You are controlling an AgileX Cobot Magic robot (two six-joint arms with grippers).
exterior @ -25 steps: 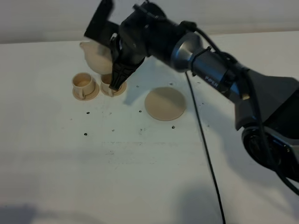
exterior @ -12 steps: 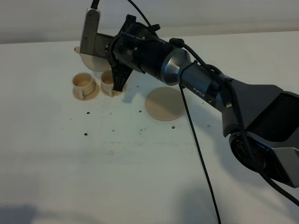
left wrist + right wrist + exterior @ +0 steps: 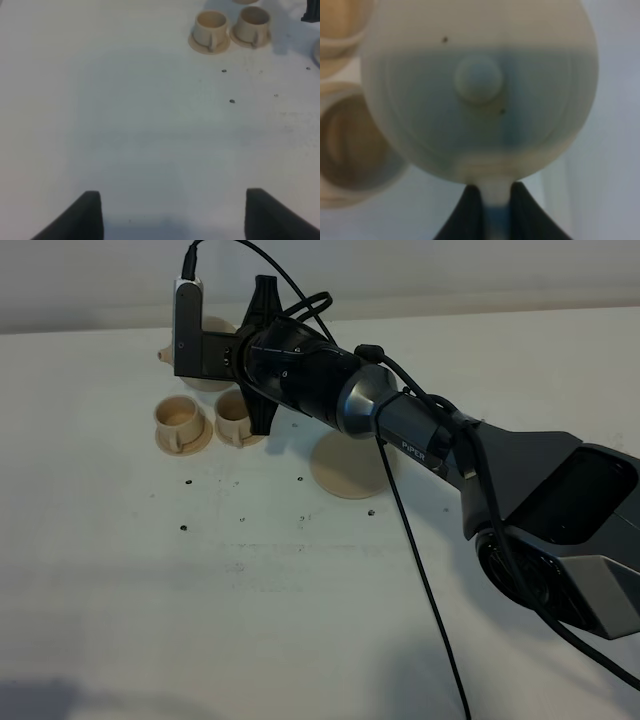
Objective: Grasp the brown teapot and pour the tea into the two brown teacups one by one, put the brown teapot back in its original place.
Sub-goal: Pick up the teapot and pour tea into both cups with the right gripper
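The right pincer (image 3: 492, 199) is clamped on the loop handle of the teapot (image 3: 478, 100), its two dark fingers pressing the thin pale strap from both sides. Only the right wrist view shows this grip. It faces the round lid head-on, with the small knob at the centre and faint rings around it, all somewhat blurred.

From the high camera the teapot is mostly hidden behind the arm's black wrist. Just the stubby spout and slivers of the tan body show, held up behind the first cup (image 3: 178, 417) and second cup (image 3: 234, 410). That view best shows the wide saucer (image 3: 345, 478), a flat, matte tan disc lying bare and well apart from the teapot, partly crossed by the arm. A black cable (image 3: 430, 590) hangs from the arm across the white table (image 3: 250, 620), which carries a few dark specks.

The left pincer (image 3: 175, 220) stands wide open over bare table and touches nothing. Its view shows the cups at a slant from above: short, straight-walled cylinders with little loop handles, each on its own small saucer, close beside one another. The finish is dull and pale, like unglazed clay or plastic.
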